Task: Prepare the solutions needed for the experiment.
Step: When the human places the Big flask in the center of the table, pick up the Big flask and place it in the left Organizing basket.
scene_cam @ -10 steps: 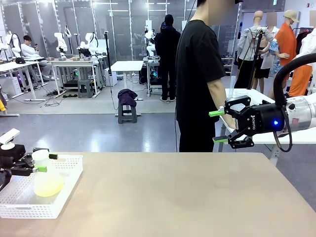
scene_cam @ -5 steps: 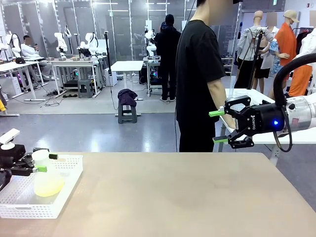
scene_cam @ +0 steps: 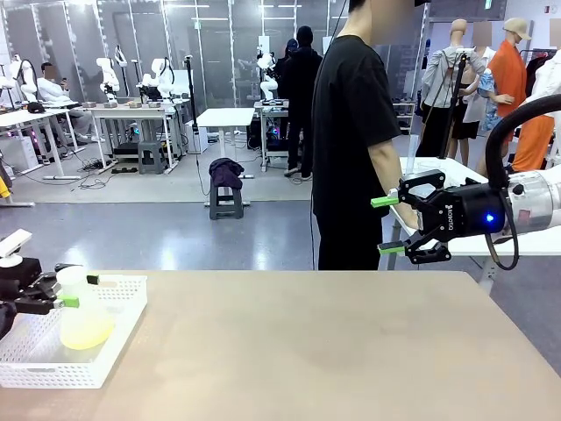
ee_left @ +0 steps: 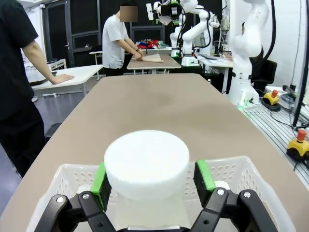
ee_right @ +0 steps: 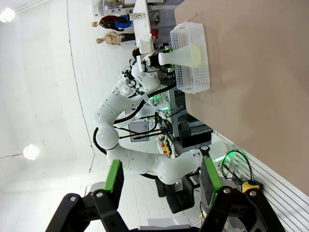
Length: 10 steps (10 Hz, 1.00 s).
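A translucent white conical flask (scene_cam: pixel 85 323) stands upright in a white mesh basket (scene_cam: pixel 118 346) at the table's front left. The solutions (scene_cam: pixel 86 334) show as pale yellow-green liquid in its wide base. My left gripper (scene_cam: pixel 81 290) reaches in from the left edge and straddles the flask's neck. In the left wrist view the flask's white cap (ee_left: pixel 146 162) sits between the green pads (ee_left: pixel 100 178) of the left gripper (ee_left: pixel 152 176), with a thin gap on the right side. My right gripper (scene_cam: pixel 386 225) hangs open and empty, high at the far right. The right wrist view looks past the right gripper (ee_right: pixel 161 179) to the flask (ee_right: pixel 186 54).
A person in black (scene_cam: pixel 351 132) stands at the table's far side, just left of my right gripper. A small white round cap (ee_left: pixel 222 185) sits on top of the flask. The tan tabletop (scene_cam: pixel 307 351) stretches bare from the basket to the right edge.
My left gripper has shifted slightly left at the flask's neck. The flask and the right arm have not moved.
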Motion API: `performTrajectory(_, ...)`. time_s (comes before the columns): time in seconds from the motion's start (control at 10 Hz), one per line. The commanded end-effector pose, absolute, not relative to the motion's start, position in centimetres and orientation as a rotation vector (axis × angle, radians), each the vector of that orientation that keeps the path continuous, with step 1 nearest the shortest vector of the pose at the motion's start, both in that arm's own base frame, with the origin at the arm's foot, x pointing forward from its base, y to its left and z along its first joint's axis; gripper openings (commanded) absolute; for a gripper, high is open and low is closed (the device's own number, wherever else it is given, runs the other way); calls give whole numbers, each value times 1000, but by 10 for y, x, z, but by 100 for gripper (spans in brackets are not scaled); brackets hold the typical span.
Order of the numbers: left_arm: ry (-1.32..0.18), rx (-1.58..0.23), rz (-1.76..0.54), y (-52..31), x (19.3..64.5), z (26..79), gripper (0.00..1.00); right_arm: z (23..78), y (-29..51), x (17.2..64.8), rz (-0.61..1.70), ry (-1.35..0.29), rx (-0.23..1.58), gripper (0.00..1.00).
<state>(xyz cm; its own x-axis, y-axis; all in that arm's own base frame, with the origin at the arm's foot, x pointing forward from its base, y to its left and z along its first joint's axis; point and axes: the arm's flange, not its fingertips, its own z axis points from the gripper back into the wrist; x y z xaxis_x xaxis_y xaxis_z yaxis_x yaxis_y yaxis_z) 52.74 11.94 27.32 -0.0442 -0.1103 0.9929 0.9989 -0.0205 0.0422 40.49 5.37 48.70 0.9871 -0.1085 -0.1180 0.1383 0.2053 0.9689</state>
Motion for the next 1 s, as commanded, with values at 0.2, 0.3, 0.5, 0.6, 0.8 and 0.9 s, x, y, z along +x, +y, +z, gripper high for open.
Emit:
performTrajectory(0.2,-1225,-1085,-1284,162,517,285,86,487,54,405,-170,28,1358,81)
performTrajectory(0.3,-1227,-1053,-1284,170,516,288,86,487,54,405,-170,28,1358,81)
performTrajectory(0.5,-1235,-991,-1272,190,512,294,86,487,54,405,-170,28,1358,81)
performTrajectory(0.6,-1276,-1008,-1229,205,507,302,86,487,54,405,-170,28,1358,81)
performTrajectory(0.8,-1320,-1074,-1010,214,497,341,86,487,54,405,-170,28,1358,81)
performTrajectory(0.9,-1282,-1084,-920,213,487,363,86,487,54,405,-170,28,1358,81)
